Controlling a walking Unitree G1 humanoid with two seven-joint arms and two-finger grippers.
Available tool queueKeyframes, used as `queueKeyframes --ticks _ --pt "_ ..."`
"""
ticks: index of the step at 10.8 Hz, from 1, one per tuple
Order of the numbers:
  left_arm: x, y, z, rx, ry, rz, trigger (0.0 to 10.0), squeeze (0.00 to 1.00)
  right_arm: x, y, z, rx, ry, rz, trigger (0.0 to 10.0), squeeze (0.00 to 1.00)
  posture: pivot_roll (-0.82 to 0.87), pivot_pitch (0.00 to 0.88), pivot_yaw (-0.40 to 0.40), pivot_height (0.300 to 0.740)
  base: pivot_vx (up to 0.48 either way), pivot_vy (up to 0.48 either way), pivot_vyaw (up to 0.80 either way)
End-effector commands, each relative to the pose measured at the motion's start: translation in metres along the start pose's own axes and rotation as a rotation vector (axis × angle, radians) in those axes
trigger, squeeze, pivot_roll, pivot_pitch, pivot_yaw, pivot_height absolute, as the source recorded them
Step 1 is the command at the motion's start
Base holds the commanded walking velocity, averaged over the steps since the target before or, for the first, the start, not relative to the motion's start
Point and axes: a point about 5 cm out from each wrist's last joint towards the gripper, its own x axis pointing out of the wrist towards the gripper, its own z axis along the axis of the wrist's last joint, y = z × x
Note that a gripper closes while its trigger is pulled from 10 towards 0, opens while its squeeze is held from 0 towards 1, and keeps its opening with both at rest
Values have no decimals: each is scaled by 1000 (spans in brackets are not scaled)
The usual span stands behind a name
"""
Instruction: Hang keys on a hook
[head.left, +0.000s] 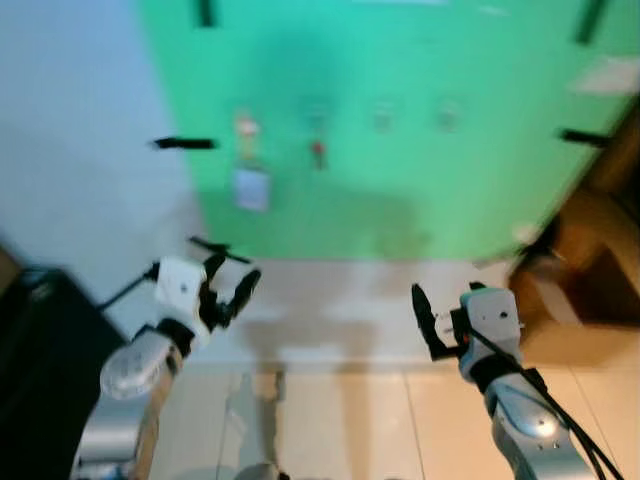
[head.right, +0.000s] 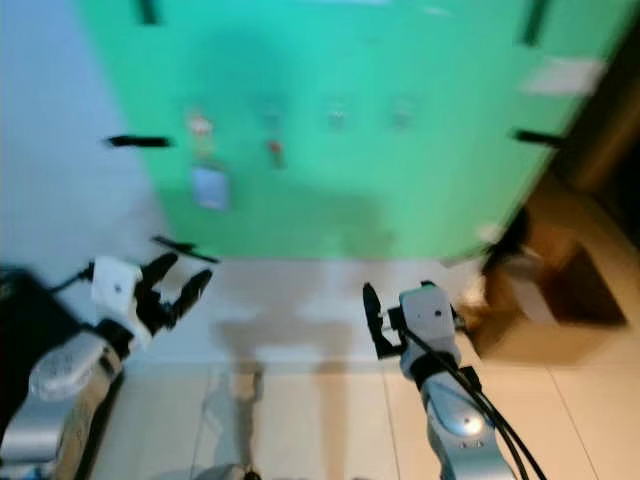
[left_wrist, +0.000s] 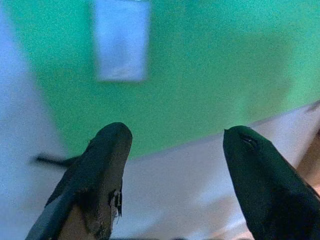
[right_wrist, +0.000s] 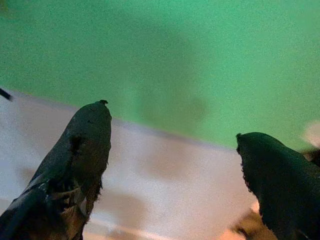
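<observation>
The picture is blurred. A green wall panel (head.left: 420, 190) carries a row of small hooks (head.left: 383, 118). From one hook hangs a small red thing (head.left: 318, 152), and a pale tag (head.left: 250, 187) hangs from the hook to its left; the tag (left_wrist: 121, 42) also shows in the left wrist view. My left gripper (head.left: 232, 275) is raised at the lower left, open and holding nothing (left_wrist: 175, 135). My right gripper (head.left: 432, 320) is raised at the lower right, also open with nothing in it (right_wrist: 172, 122). Both point at the wall, well below the hooks.
Brown cardboard boxes (head.left: 590, 265) stand on the floor at the right. A black object (head.left: 40, 345) sits at the lower left. A white strip (head.left: 340, 300) runs below the green panel, with pale floor tiles (head.left: 340, 420) in front. Black marks (head.left: 185, 143) stick out along the panel's edges.
</observation>
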Motion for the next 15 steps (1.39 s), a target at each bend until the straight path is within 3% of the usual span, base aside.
queueKeyframes --ticks 1,4,8,13,15 --pt "-2 -10 2 53 -10 -2 10000 1000 -3 -2 -10 33 30 -25 10000 0 -69 0 -1 740 0 0 800" --pt "-4 -18 3 22 -1 23 10000 1000 -5 -5 -20 70 60 -42 10000 0 -73 0 9 740 0 0 800" --pt "3 -39 0 9 -16 21 10000 1000 -1 -9 -29 22 32 -99 10000 0 -104 0 41 740 0 0 800" --pt "6 -36 0 10 -12 47 10000 1000 1 -4 -33 12 38 -71 10000 0 -109 0 20 740 0 0 800" --pt "8 -25 -1 20 -7 165 10000 1000 4 -5 -35 15 52 -83 10000 0 -106 0 4 740 0 0 800"
